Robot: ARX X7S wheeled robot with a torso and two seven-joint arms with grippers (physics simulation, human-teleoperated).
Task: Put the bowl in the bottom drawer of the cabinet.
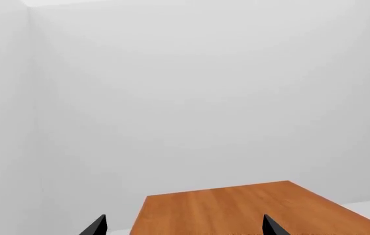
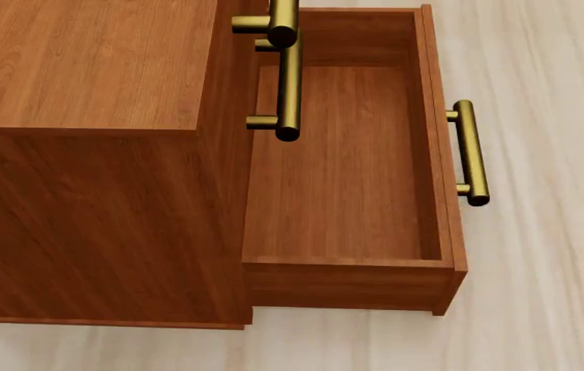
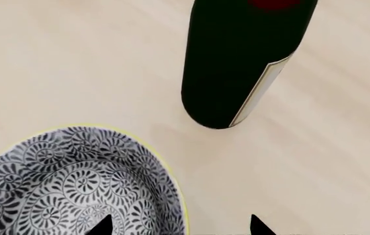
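The black-and-white patterned bowl [image 3: 61, 186] sits on a pale surface in the right wrist view. My right gripper [image 3: 181, 228] is open and straddles its rim, one fingertip over the inside and the other outside. In the head view the reddish-brown cabinet [image 2: 75, 62] has its bottom drawer [image 2: 338, 170] pulled out, bare inside, with its brass handle [image 2: 469, 151] on the front. My left gripper [image 1: 185, 229] is open with nothing between its fingers, above a reddish-brown wooden surface [image 1: 237, 208]. Neither gripper shows in the head view.
A dark wine bottle [image 3: 234, 63] stands close beside the bowl. Brass handles of the upper drawers [image 2: 288, 85] overhang the back of the open drawer. Pale wood floor [image 2: 550, 294] lies around the cabinet. White walls [image 1: 171, 98] fill the left wrist view.
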